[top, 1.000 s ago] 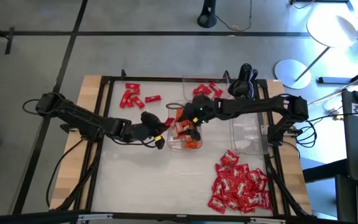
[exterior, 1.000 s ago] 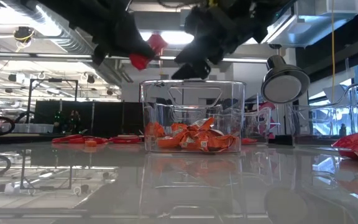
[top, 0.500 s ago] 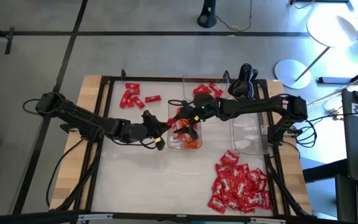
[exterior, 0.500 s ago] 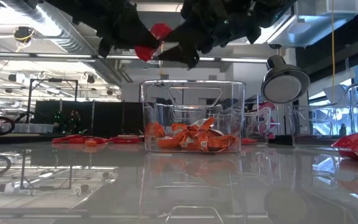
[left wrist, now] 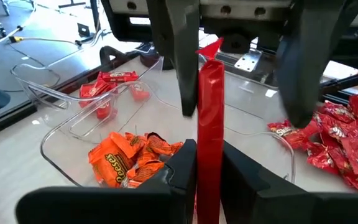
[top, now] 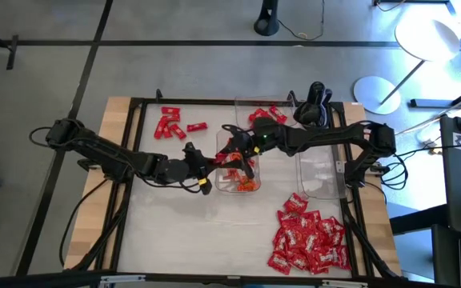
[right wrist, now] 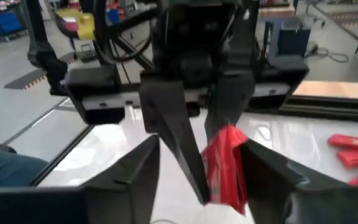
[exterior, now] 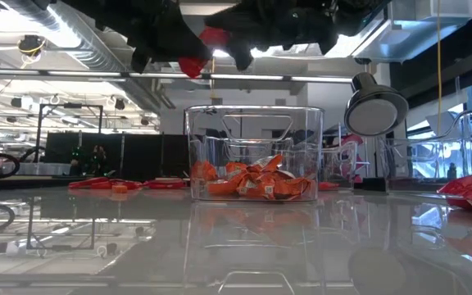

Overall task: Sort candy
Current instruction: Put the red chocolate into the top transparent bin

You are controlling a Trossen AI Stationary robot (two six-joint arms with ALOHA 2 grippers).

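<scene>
High view: clear tray (top: 251, 186), the landmark, sits mid-table holding orange candy (top: 246, 185). Left gripper (top: 211, 159) hangs just at the tray's left rim, pinched on one plain red candy (top: 219, 157). Right gripper (top: 232, 150) meets it over the same rim, its fingers partly apart around that sweet's far end; whether they touch it cannot be told here. A loose scatter of red sweets (top: 170, 123) lies beyond the tray toward the far left corner; a large heap of red-and-white sweets (top: 306, 240) lies near the right front corner; a second clear tray (top: 322, 182) stands to the right, a third (top: 256, 106) behind

Low view: the landmark tray (exterior: 195, 152) has tall walls, with the orange pile low inside. The red sweet (exterior: 197, 59) is held well above its rim, both grippers dark overhead

Left wrist view: left fingers (left wrist: 182, 163) closed on the lower end of the long red sweet (left wrist: 211, 118), which stands upright; the right arm's fingers (left wrist: 182, 56) straddle its upper end

Right wrist view: right fingers (right wrist: 135, 168) stand open either side of the crumpled red wrapper (right wrist: 225, 165), held by the left fingers (right wrist: 173, 134)

Handling, judged: light, slick, crinkly wrapper, soft-edged; best pinched across the flat body, not the twisted end

Room, judged: open air above the tray; the two grippers crowd each other, and tray walls are the edges to clear
</scene>
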